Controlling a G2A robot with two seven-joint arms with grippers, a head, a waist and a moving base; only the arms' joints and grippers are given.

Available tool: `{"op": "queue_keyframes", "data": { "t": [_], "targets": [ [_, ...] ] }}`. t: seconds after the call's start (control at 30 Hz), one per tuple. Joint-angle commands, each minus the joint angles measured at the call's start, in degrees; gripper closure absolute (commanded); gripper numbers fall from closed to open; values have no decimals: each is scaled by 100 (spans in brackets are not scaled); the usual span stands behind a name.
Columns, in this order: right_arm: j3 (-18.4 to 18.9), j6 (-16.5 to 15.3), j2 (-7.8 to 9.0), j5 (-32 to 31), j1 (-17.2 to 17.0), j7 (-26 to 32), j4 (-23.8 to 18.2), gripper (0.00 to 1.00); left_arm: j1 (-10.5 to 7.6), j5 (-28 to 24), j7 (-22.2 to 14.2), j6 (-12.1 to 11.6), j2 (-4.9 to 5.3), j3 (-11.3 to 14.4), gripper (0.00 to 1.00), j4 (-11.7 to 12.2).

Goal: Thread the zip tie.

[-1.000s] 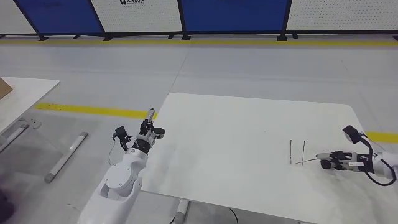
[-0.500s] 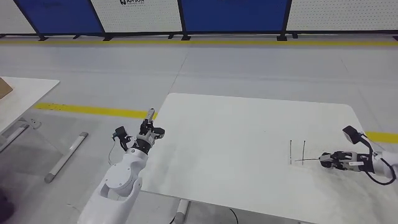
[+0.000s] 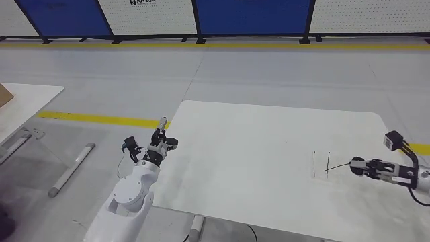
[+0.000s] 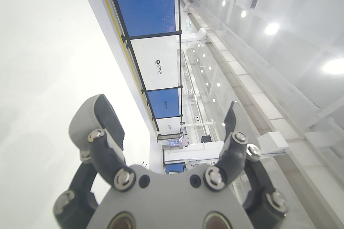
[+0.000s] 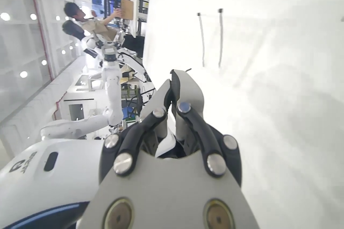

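Right pincer level, around zip tie

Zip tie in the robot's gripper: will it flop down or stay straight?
Probably mostly straight: the zip tie sticks out from the shut right gripper in a nearly straight line, so it seems springy. It looks hair-thin, so it is likely very light and easy to knock askew.

grey floor with yellow lines, blue and white partition panels behind, round ceiling lights overhead.
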Motion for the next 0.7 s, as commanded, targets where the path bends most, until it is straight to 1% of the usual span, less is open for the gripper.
{"op": "queue_keyframes", "data": {
  "t": [0.0,0.03,0.1,0.13,0.47,0.5,0.57,0.6,0.67],
  "targets": [
    [226,0,131,317,-366,0,-614,100,0,0,0,0,0,0,0,0],
    [374,0,207,426,-589,0,-974,100,0,0,0,0,0,0,0,0],
    [572,0,297,534,-899,0,-1383,100,0,0,0,0,0,0,0,0],
    [624,0,336,481,-1022,0,-1542,100,0,0,0,0,0,0,0,0],
    [612,16,333,478,-1036,-33,-1552,100,0,0,0,0,0,0,0,0],
    [511,91,307,478,-1090,-150,-1643,100,0,0,0,0,0,0,0,0],
    [349,163,254,484,-1093,-399,-1720,100,0,0,0,0,0,0,0,0],
    [196,188,203,677,-1068,-368,-1814,100,0,0,0,0,0,0,0,0],
    [-6,144,120,904,-966,-487,-1886,100,0,0,0,0,0,0,0,0]
  ]
}}
